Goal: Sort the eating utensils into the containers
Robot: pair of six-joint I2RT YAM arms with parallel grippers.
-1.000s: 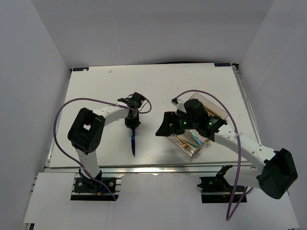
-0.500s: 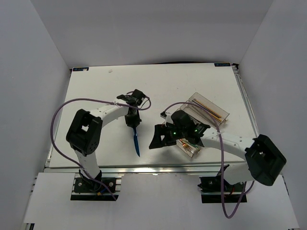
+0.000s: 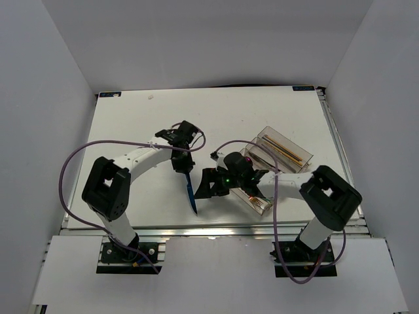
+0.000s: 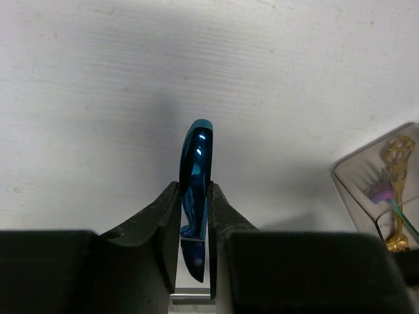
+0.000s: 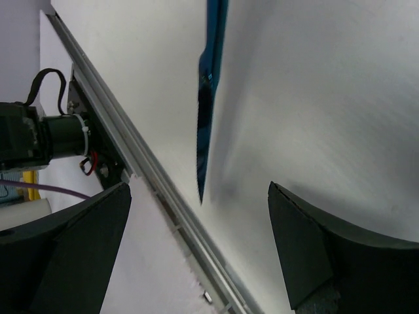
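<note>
As the right gripper (image 3: 204,188) swings over from the tray (image 3: 303,152), jaws wide and empty, the left gripper (image 3: 181,166) keeps the blue piece (image 3: 190,195) pinched just beside it (a knife, I think), so a handover looks likely.

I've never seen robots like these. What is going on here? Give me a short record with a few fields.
Left gripper: shut on the blue utensil, which is pinched near one end, its pointed end toward the near table edge
Right gripper: open, holding nothing, close beside the blue utensil
Tray: clear, to the right on the white table, partly hidden by the right arm
In the tray: chopsticks, a gold utensil
</note>
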